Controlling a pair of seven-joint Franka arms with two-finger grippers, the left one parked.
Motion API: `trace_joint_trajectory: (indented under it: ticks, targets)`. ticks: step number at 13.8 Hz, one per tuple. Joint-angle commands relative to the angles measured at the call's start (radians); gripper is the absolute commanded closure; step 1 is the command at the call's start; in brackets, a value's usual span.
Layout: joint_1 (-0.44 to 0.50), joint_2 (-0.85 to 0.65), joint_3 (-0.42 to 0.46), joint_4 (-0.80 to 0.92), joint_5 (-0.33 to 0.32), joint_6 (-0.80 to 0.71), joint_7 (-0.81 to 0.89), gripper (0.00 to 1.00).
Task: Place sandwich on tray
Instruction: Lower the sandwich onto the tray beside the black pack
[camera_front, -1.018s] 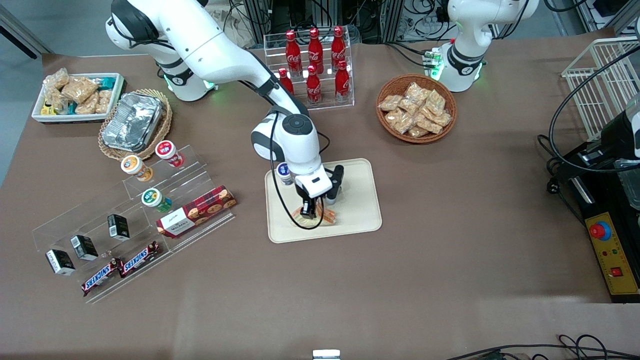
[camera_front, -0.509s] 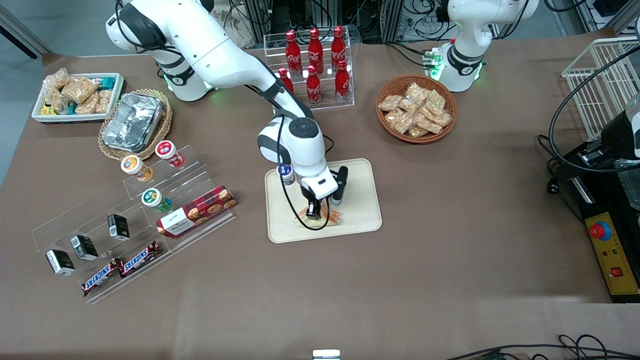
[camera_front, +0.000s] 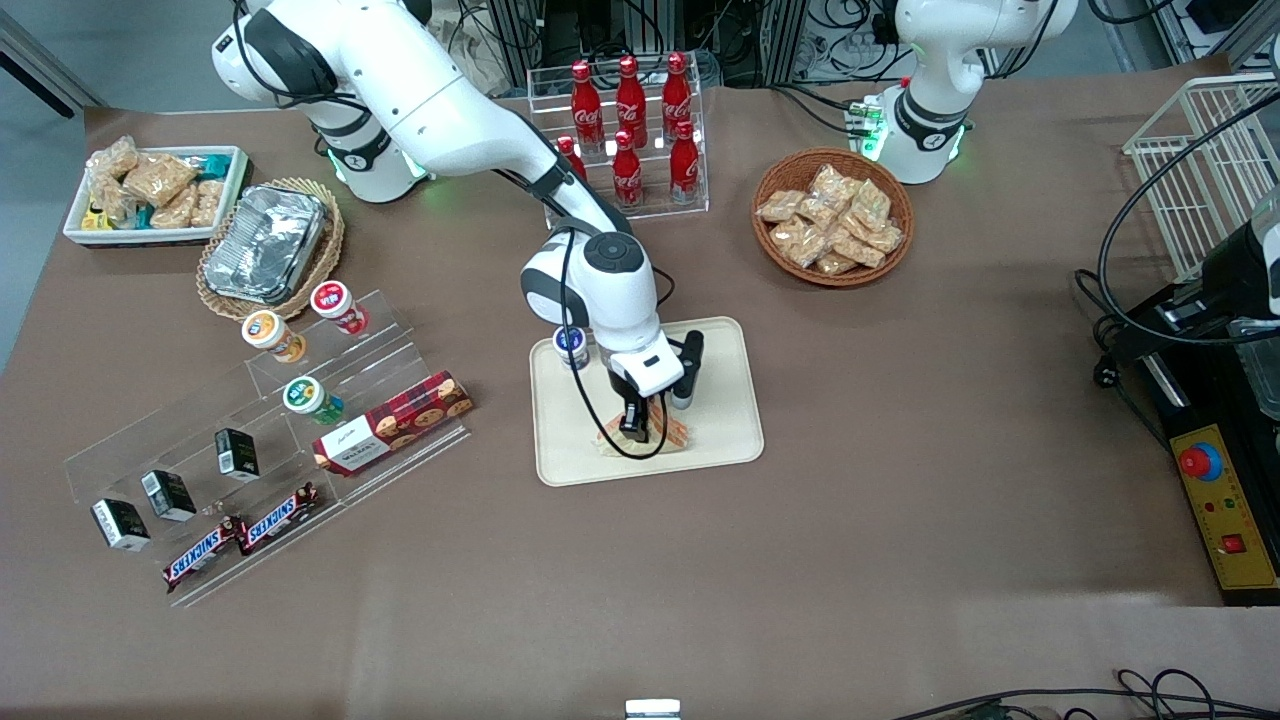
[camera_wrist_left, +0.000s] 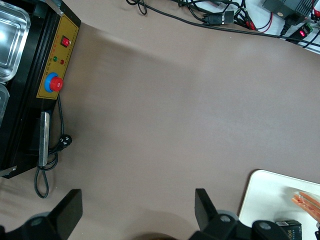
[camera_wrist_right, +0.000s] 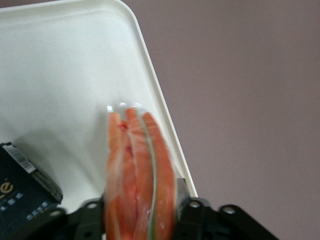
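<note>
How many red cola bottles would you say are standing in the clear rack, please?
6 bottles: three in the row farther from the camera, three nearer. The arm may hide part of the rack. The tool is releasing the sandwich onto the tray.

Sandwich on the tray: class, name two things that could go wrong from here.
1. The sandwich, being let go by the gripper, sits close to the tray rim nearer the front camera; released tilted, it might topple over that edge.
2. A black carton lies beside it and could be knocked.
</note>
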Motion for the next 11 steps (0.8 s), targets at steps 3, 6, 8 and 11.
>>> trace_joint_trajectory:
  ticks: [3, 6, 8, 11]
  targets:
    - [0.007, 0.008, -0.011, 0.027, -0.017, 0.010, 0.020, 0.01]
    - [-0.010, -0.048, -0.008, 0.010, 0.015, -0.004, 0.070, 0.01]
    - [-0.011, -0.122, -0.010, -0.036, 0.051, -0.057, 0.147, 0.01]
    - [-0.028, -0.241, -0.017, -0.032, 0.062, -0.321, 0.198, 0.01]
